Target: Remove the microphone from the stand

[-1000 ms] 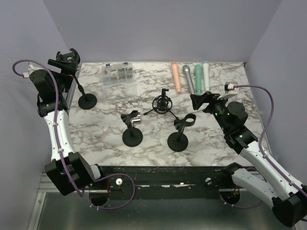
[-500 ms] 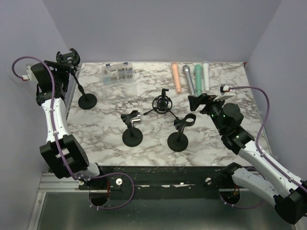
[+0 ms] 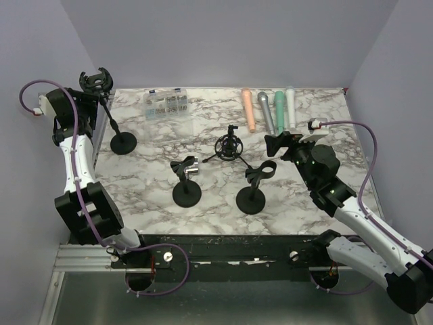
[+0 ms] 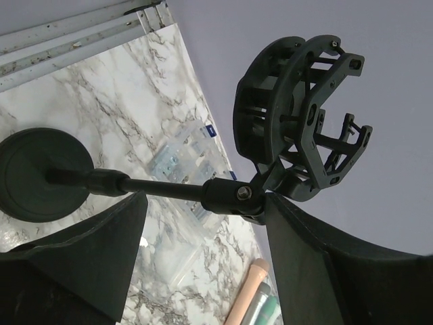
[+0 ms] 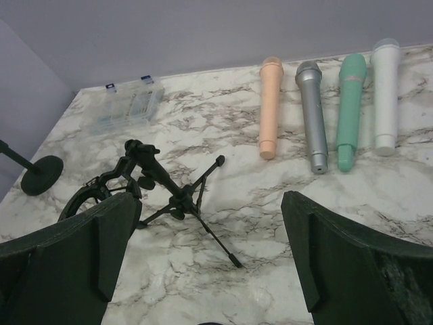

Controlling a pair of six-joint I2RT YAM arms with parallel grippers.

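Note:
Four microphones lie flat at the table's back: peach (image 3: 249, 108), silver (image 3: 265, 112), green (image 3: 279, 110), white (image 3: 291, 107). I see no microphone in any stand. The left stand has a round base (image 3: 123, 143) and an empty shock mount (image 3: 97, 80). My left gripper (image 3: 90, 103) is open; in the left wrist view (image 4: 203, 227) its jaws stand either side of that stand's pole joint (image 4: 230, 196), below the mount (image 4: 298, 128). My right gripper (image 3: 278, 144) is open and empty above the table, facing the tripod stand (image 5: 169, 193) and the microphones (image 5: 312, 115).
A tripod stand with a shock mount (image 3: 229, 145) stands mid-table. Two round-base clip stands (image 3: 186, 193) (image 3: 252, 201) stand nearer the front. A clear plastic parts box (image 3: 166, 103) lies at the back left. Walls close in the left, back and right sides.
My left arm has drawn back and its wrist has turned toward the left stand's mount. My right gripper has hardly moved. No object has moved.

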